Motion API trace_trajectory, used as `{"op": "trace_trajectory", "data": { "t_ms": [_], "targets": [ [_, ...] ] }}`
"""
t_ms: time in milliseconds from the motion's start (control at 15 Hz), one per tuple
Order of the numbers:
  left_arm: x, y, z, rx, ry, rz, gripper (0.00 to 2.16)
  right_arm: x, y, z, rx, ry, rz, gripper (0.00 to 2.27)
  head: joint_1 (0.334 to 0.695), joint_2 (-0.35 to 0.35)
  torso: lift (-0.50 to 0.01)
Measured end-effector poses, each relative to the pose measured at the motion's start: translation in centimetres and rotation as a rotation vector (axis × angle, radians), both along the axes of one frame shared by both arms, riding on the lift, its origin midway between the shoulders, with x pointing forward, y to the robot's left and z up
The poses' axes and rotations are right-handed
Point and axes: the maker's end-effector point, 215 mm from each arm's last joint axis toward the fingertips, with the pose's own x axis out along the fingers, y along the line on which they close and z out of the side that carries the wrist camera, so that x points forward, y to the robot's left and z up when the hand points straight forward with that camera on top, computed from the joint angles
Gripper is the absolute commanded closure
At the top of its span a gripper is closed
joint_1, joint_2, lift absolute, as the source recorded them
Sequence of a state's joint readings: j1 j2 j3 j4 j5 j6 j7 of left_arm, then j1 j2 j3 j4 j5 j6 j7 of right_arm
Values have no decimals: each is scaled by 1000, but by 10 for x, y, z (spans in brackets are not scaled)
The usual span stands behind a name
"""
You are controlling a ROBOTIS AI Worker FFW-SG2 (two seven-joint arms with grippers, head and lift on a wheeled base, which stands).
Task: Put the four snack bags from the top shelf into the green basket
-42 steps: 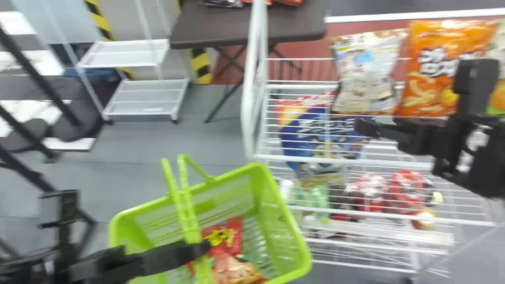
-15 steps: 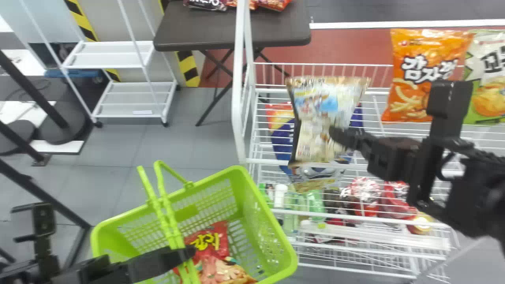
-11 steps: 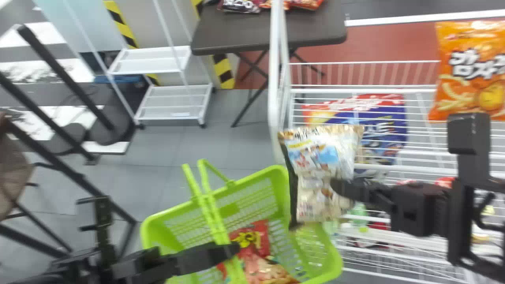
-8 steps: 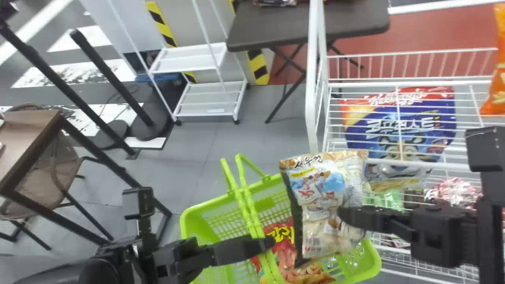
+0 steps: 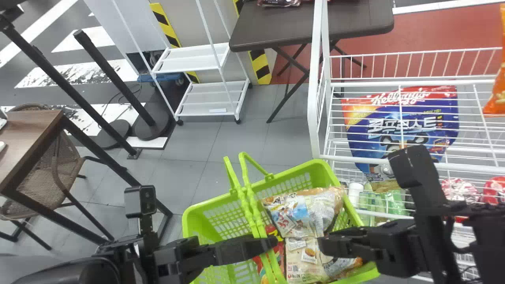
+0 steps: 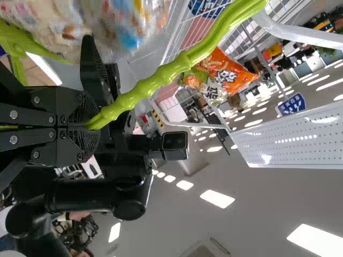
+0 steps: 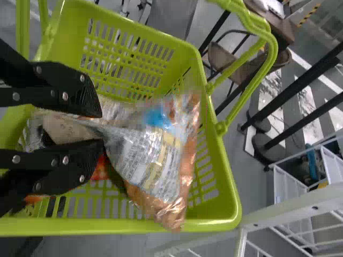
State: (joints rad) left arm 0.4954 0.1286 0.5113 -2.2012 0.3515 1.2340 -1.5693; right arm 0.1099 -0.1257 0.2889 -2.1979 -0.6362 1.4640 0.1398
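My left gripper (image 5: 272,241) holds the green basket (image 5: 330,170) by its handles; in the left wrist view the gripper (image 6: 92,122) is shut on a handle (image 6: 161,77). My right gripper (image 5: 322,245) is inside the basket's right part. A beige-and-white snack bag (image 5: 302,219) lies there over a red bag (image 5: 279,246). Seen from the right wrist, the gripper (image 7: 102,126) has its two fingers parted, with the crumpled bag (image 7: 150,155) loosely between and beyond them. An orange snack bag (image 5: 496,88) stands at the head view's right edge, a pale-green one (image 6: 211,92) beside it in the left wrist view.
The white wire rack (image 5: 315,98) rises close beyond and right of the basket, with a blue cereal bag (image 5: 402,126) and bottles (image 5: 373,203) on lower levels. A dark folding table (image 5: 311,25) and white cart (image 5: 213,98) stand behind; a brown table (image 5: 31,138) is left.
The head view has swung left, away from the shelf. The beige bag came off the rack with my right gripper, moved left and down into the basket, and the gripper has let its fingers part.
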Motion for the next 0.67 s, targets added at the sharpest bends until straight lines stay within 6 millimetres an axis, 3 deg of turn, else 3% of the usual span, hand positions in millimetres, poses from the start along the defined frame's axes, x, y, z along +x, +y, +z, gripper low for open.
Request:
{"op": "trace_trajectory", "data": {
  "t_ms": [133,200,400,533,667],
  "targets": [
    [0,0,0,0,1,0,2148,27,-31,9,-8,-39,-67,43,695,350,-6],
    [0,0,0,0,2,0,2148,51,-59,18,-26,-82,-131,43,695,338,-6],
    [0,1,-1,0,4,2,2148,145,-169,53,-111,-278,-385,43,695,144,-6],
    [0,1,-1,-1,3,2,2148,186,-226,64,-143,-331,-497,43,695,15,-6],
    [0,0,-1,-3,3,2,2148,224,-278,69,-190,-395,-603,43,695,-47,-6]
  ]
}}
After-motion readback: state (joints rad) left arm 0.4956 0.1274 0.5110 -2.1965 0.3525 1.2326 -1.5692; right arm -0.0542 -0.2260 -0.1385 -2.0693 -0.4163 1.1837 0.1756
